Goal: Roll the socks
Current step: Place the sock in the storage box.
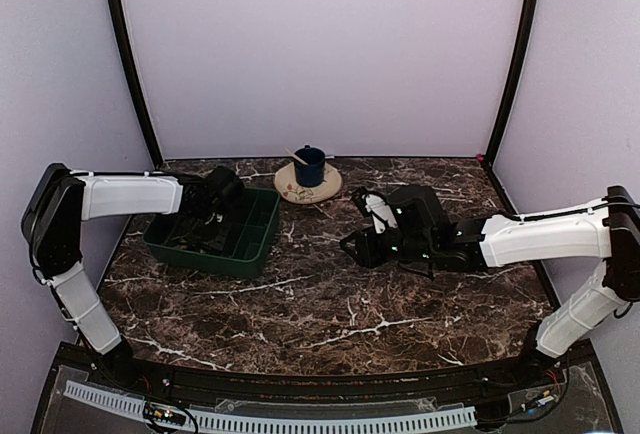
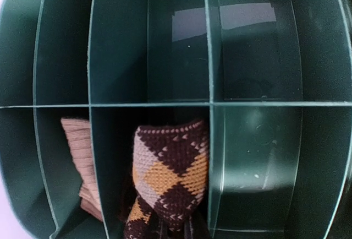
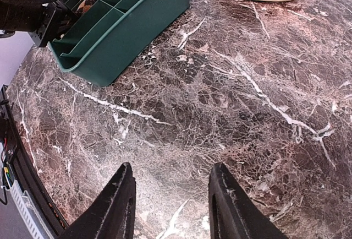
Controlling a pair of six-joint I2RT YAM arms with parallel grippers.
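walls [image 1: 320,44]: plain lilac | table [image 1: 330,304]: dark white-veined marble | corner posts [image 1: 128,64]: black

1. Top external view: fixed high above the near edge of the table [image 1: 330,304], facing down and forward. The green tray [image 1: 215,259] lies left of centre, at middle distance.
2. Left wrist view: directly over the green tray [image 2: 148,104], facing down into its compartments, very near; it fills the frame.
3. Right wrist view: low over the table [image 3: 231,101], well apart from the green tray [image 3: 137,35], facing obliquely toward it.
4. Shared: all three views include the green tray.
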